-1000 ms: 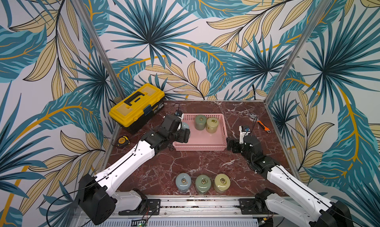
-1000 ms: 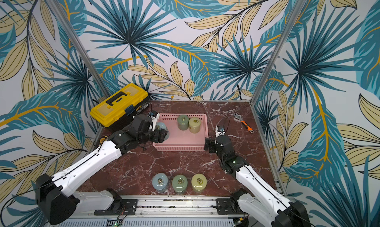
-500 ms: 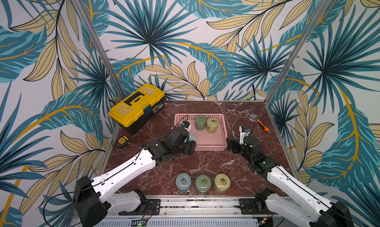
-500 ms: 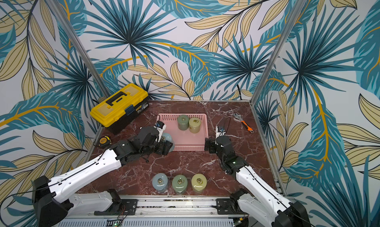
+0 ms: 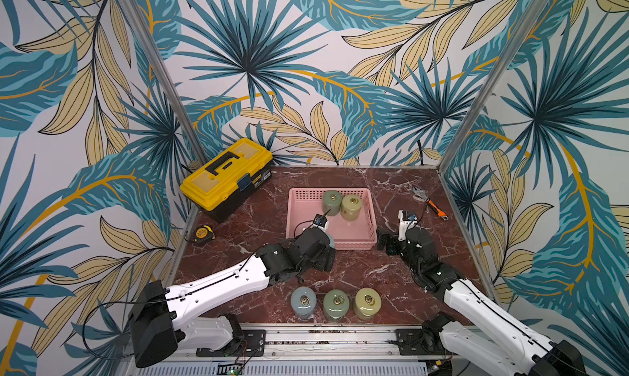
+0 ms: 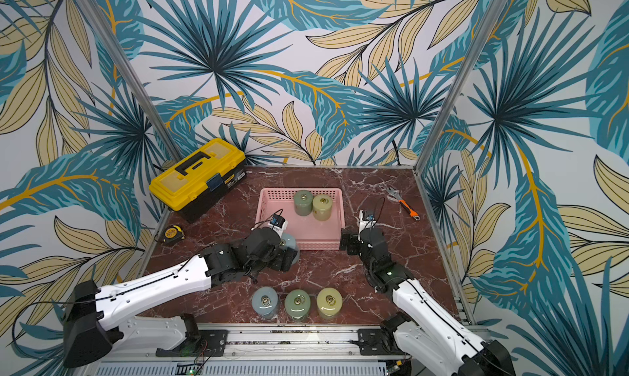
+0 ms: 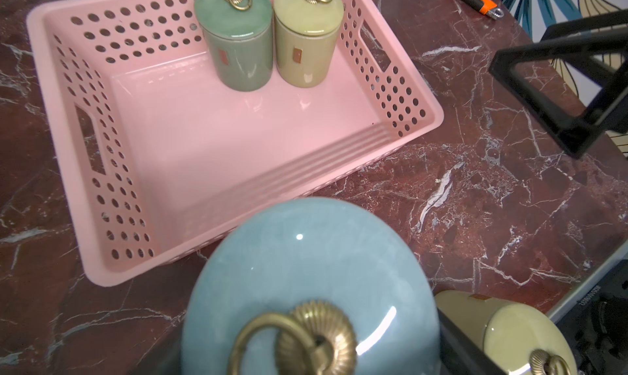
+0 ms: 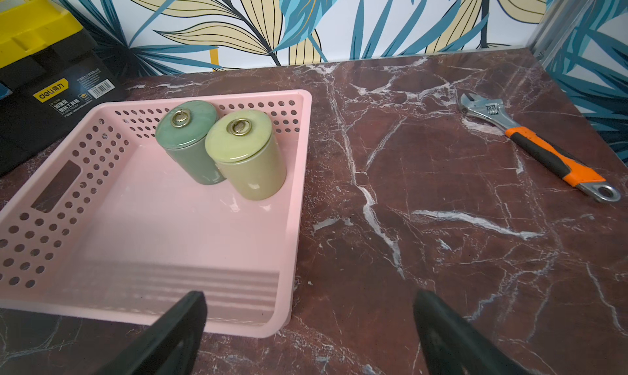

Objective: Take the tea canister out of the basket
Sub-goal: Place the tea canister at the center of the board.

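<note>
Top views: the left gripper (image 5: 325, 252) is clamped around a pale blue glazed ceramic tea canister (image 6: 291, 244). It sits outside the shallow pink perforated plastic basket (image 5: 354, 245), by its near left corner. Whether it touches the marble table (image 6: 323, 272) cannot be told.

Left wrist view: only here do the canister's brass ring knob (image 7: 306, 339) and a dark finger (image 7: 458, 349) against its side show.

Right wrist view: that canister is out of frame. The right gripper (image 8: 309, 302) is spread wide and empty, at the basket's near corner.

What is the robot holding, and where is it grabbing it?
The left gripper holds the blue tea canister by its sides; the right gripper is open and empty.
</note>
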Action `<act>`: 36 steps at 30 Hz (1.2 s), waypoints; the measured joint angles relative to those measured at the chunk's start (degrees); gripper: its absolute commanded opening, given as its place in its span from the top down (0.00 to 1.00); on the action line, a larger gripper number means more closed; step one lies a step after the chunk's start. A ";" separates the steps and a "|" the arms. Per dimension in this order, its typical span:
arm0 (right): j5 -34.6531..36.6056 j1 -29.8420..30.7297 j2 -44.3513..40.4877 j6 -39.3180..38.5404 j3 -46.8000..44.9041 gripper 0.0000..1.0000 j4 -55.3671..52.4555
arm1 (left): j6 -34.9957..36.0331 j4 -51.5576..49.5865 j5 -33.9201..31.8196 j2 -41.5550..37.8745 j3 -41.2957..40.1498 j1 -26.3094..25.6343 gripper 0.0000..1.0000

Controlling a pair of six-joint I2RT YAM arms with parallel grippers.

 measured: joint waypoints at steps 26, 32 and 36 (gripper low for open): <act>0.87 0.00 -0.37 -0.17 -0.04 0.01 0.24 | -7.30 6.03 -4.44 12.50 -1.36 -5.66 0.53; 0.92 0.00 -0.59 -0.15 -0.04 0.01 0.24 | -8.72 6.80 -5.01 13.97 -1.90 -6.01 0.53; 1.09 0.00 -0.63 -0.15 -0.04 0.01 0.22 | -9.40 7.45 -5.33 14.49 -2.29 -6.14 0.53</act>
